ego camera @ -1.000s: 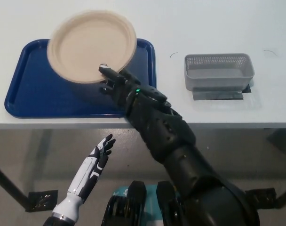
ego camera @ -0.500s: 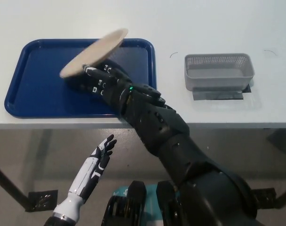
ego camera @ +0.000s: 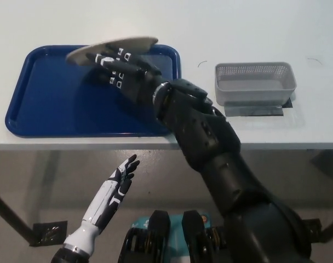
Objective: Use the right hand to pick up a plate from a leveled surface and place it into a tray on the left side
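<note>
Your right hand [ego camera: 118, 68] holds the paper plate [ego camera: 113, 46] tilted over the blue tray's [ego camera: 40, 104] far edge; left hand [ego camera: 120, 181] idles open below the worktop [ego camera: 237, 27].

Matt beige paper plate [ego camera: 120, 45], glossy blue plastic tray [ego camera: 51, 104], grey perforated plastic basket [ego camera: 254, 82], smooth white table [ego camera: 237, 22]

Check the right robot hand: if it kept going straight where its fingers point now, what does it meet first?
The right robot hand points picture-left over the blue tray, under the tan plate. Likely the tray's floor or left rim first, though height above it is unclear.
</note>
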`<move>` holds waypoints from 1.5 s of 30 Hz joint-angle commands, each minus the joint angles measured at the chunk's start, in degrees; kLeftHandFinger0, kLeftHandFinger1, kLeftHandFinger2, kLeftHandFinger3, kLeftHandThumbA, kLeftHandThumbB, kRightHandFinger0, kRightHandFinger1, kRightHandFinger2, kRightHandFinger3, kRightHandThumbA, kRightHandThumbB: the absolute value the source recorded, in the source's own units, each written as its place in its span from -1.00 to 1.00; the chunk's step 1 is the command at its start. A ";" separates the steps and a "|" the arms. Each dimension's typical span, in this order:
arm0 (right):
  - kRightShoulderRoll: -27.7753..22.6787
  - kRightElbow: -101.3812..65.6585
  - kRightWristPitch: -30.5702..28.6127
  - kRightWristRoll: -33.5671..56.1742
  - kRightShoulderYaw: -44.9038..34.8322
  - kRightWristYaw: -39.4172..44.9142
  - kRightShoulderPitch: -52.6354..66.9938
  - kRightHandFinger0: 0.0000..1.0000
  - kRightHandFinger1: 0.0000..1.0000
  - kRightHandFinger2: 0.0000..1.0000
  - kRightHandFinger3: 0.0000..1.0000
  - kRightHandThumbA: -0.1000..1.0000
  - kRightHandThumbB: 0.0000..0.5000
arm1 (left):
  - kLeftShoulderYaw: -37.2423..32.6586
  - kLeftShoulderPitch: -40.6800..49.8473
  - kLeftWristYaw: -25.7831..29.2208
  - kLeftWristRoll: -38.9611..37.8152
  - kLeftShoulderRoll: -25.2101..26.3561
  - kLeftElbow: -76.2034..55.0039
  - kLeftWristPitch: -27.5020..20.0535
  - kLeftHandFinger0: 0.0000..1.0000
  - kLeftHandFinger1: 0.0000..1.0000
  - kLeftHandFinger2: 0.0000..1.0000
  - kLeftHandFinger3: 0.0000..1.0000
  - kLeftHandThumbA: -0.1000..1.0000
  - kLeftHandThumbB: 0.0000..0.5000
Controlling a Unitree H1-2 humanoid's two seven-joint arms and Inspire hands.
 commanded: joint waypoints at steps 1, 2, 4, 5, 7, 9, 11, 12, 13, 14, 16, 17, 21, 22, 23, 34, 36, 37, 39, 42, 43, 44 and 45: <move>-1.94 -24.19 3.88 12.51 12.07 -4.40 11.35 1.00 1.00 1.00 1.00 0.42 1.00 | -0.25 -1.48 -1.47 -0.98 0.68 -1.83 -0.87 1.00 1.00 1.00 1.00 1.00 -0.17; -3.55 -30.67 3.88 17.39 15.99 -7.32 14.57 1.00 1.00 1.00 1.00 0.27 0.96 | -0.11 -1.44 -1.80 -1.79 0.57 -1.94 -0.25 1.00 1.00 1.00 1.00 1.00 -0.10; -7.85 -46.95 3.88 25.82 23.73 -13.59 21.38 1.00 1.00 1.00 1.00 0.27 1.00 | -0.07 -2.64 -3.59 -3.84 1.50 -0.90 -0.89 1.00 1.00 1.00 1.00 1.00 -0.36; -9.46 -53.71 3.88 30.00 25.90 -16.55 24.15 1.00 1.00 1.00 1.00 0.19 1.00 | -0.24 -2.94 -4.30 -4.67 1.67 -0.06 -2.01 1.00 1.00 1.00 1.00 0.95 -0.44; -12.66 -64.08 3.88 34.11 29.55 -19.42 28.37 1.00 1.00 1.00 1.00 0.19 1.00 | 0.50 -2.64 -5.14 -7.42 1.13 -0.54 1.86 1.00 1.00 1.00 1.00 0.53 -0.53; -16.33 -73.01 3.88 38.76 33.00 -22.83 31.99 1.00 1.00 1.00 1.00 0.24 1.00 | -0.20 -2.27 -8.40 -10.10 2.08 -2.94 7.18 1.00 1.00 1.00 1.00 0.32 -0.65; -22.36 -84.00 3.88 41.16 37.54 -23.41 36.00 1.00 1.00 1.00 1.00 0.37 1.00 | -1.19 -2.37 -7.05 -6.29 2.10 -3.43 5.43 1.00 1.00 1.00 1.00 0.55 -0.79; -24.43 -87.93 3.88 42.05 38.52 -23.13 37.92 1.00 1.00 1.00 1.00 0.38 1.00 | -1.34 -2.57 -6.24 -4.85 2.21 -2.16 2.03 1.00 1.00 1.00 1.00 0.89 -0.88; -26.46 -91.74 3.88 42.94 38.91 -22.65 40.53 1.00 1.00 1.00 1.00 0.42 1.00 | -1.36 -2.88 -3.59 -0.95 2.05 -0.33 -2.19 1.00 1.00 1.00 1.00 1.00 -0.98; -27.61 -93.28 3.88 43.11 38.84 -21.46 42.00 1.00 1.00 1.00 1.00 0.43 1.00 | -1.25 -3.05 -1.80 1.24 1.82 0.79 -4.72 1.00 1.00 1.00 1.00 0.97 -1.00; -30.78 -96.57 3.88 42.04 37.84 -14.89 46.16 1.00 1.00 1.00 1.00 0.55 1.00 | -0.50 -2.61 -2.99 -2.47 0.76 -0.34 -0.19 1.00 1.00 1.00 1.00 0.99 -0.36; -33.44 -99.18 3.88 40.44 36.88 -10.68 49.13 1.00 1.00 1.00 1.00 0.63 1.00 | -0.43 -2.43 -2.84 -2.36 0.65 -0.83 0.62 1.00 1.00 1.00 1.00 1.00 -0.20; -34.78 -101.55 3.88 41.99 31.51 -2.21 56.01 1.00 1.00 1.00 1.00 0.51 1.00 | -0.76 -2.89 -2.61 -0.55 1.31 -0.82 0.23 1.00 1.00 1.00 1.00 1.00 -0.24; -34.17 -101.55 3.13 43.39 29.05 2.34 59.04 1.00 1.00 1.00 1.00 0.37 1.00 | -0.80 -2.97 -2.64 -0.48 1.39 -0.68 -0.11 1.00 1.00 1.00 1.00 1.00 -0.23; -34.79 -101.55 1.87 44.35 28.52 4.06 60.19 1.00 1.00 1.00 1.00 0.33 1.00 | -0.82 -2.88 -2.67 -0.53 1.34 -0.83 0.08 1.00 1.00 1.00 1.00 1.00 -0.22; -32.69 -101.55 -18.57 16.33 17.94 11.62 66.18 1.00 1.00 1.00 1.00 0.83 1.00 | -1.06 -1.74 -1.86 -0.19 0.42 0.21 -1.45 1.00 1.00 1.00 1.00 1.00 -0.18; -32.18 -101.55 -17.76 6.65 14.55 9.10 66.63 1.00 1.00 1.00 1.00 0.74 1.00 | -0.96 -1.73 -1.88 -0.35 0.45 0.20 -1.31 1.00 1.00 1.00 1.00 1.00 -0.17; -31.62 -100.43 -17.50 1.27 13.91 7.02 67.16 1.00 1.00 1.00 1.00 0.80 1.00 | -1.02 -1.73 -1.74 -0.08 0.44 0.45 -1.57 1.00 1.00 1.00 1.00 1.00 -0.20; -30.69 -95.17 -21.77 -8.47 14.12 6.14 68.66 1.00 1.00 1.00 1.00 1.00 1.00 | -1.06 -1.41 -1.60 -0.05 0.27 0.55 -1.68 1.00 1.00 1.00 1.00 1.00 -0.20; -30.39 -84.57 -27.52 -15.80 14.01 4.49 69.56 1.00 1.00 1.00 1.00 1.00 0.55 | -0.96 -0.78 -1.78 -1.16 -0.07 0.81 -2.16 1.00 1.00 1.00 1.00 1.00 -0.21; -30.58 -81.37 -29.11 -18.19 13.90 3.78 69.28 1.00 1.00 1.00 1.00 1.00 0.44 | -0.96 -0.65 -1.69 -1.20 -0.14 0.99 -2.40 1.00 1.00 1.00 1.00 1.00 -0.19; -31.20 -74.58 -31.83 -20.72 13.80 2.55 68.15 1.00 1.00 1.00 1.00 1.00 0.55 | -0.97 -0.42 -1.55 -1.23 -0.30 1.41 -2.71 1.00 1.00 1.00 1.00 1.00 -0.15; -31.26 -72.71 -32.65 -21.40 13.73 2.29 67.83 1.00 1.00 1.00 1.00 1.00 0.58 | -0.97 -0.36 -1.53 -1.23 -0.33 1.50 -2.75 1.00 1.00 1.00 1.00 1.00 -0.15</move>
